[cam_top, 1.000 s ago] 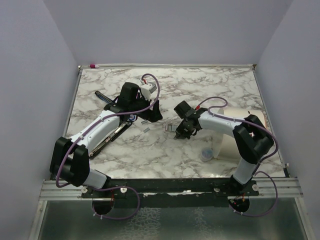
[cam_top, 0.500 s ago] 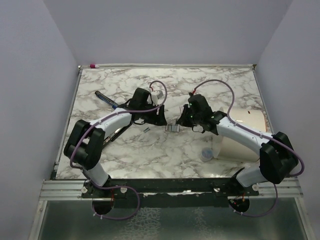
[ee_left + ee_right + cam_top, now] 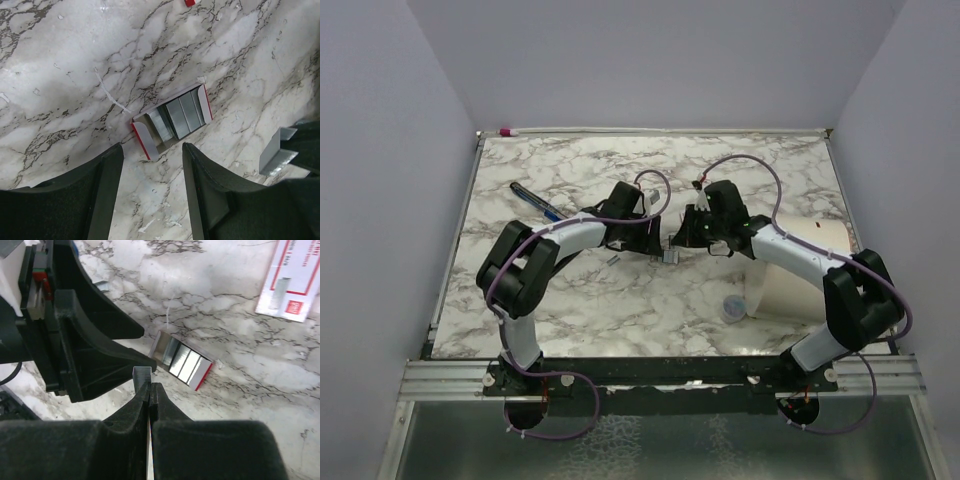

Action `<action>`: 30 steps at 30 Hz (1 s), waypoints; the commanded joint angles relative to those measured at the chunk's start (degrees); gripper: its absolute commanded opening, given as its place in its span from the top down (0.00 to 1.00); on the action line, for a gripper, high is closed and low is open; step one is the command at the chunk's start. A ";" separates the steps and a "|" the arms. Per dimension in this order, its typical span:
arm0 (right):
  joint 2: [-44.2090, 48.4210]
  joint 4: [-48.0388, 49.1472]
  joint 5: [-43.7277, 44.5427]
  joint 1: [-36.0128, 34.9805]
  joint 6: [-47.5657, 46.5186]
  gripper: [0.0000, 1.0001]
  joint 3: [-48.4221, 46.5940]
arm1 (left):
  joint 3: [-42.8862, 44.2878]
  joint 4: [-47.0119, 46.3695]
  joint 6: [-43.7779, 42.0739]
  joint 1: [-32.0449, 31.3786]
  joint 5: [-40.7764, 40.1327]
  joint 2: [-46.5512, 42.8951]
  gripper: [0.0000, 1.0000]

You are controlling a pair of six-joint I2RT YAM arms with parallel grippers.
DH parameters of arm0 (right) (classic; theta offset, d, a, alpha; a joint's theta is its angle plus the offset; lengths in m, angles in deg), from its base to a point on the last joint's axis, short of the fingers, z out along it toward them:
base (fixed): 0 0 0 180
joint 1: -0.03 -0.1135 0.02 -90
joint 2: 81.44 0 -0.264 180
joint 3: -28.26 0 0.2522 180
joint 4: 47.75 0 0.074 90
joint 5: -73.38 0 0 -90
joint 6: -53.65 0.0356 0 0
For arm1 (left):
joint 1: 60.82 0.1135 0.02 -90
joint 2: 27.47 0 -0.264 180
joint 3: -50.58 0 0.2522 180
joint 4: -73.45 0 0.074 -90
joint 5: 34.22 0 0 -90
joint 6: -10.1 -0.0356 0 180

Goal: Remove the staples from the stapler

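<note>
- In the last second the left arm had swung in to join the right one over the middle of the marble table (image 3: 620,300), and their tips ended up almost nose to nose.
- The right gripper (image 3: 150,387) was pinched tight on a short silvery staple strip (image 3: 141,374), which it carried well above the tabletop.
- Just beside it lay a small red-edged tray (image 3: 141,136) with more staples (image 3: 182,112) packed in a row. The tray hadn't budged.
- The left gripper (image 3: 152,148) had arrived over that tray. Its jaws were narrower than a moment earlier but parted, with nothing between them.
- The stapler? I couldn't pick it out in any view. It may have been hidden under an arm.
- My read was that one strip was in hand and probably headed for the tray, and the left gripper looked ready to help.
</note>
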 commanded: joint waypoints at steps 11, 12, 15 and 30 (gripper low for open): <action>-5.22 4.39 -8.74 0.44 -1.30 0.99 -1.84 | 2.83 2.64 -1.85 -0.38 -5.11 2.05 0.57; -5.65 4.35 -9.13 0.48 -1.26 0.99 -2.03 | 2.95 2.80 -1.93 -0.38 -5.22 2.14 0.57; -6.54 4.33 -10.28 0.48 -0.93 0.99 -2.44 | 3.02 3.49 -2.32 -0.38 -5.69 1.86 0.58; -8.35 3.48 -10.30 0.48 0.91 0.99 -3.27 | 2.82 3.25 -2.81 -0.38 -4.06 1.13 0.54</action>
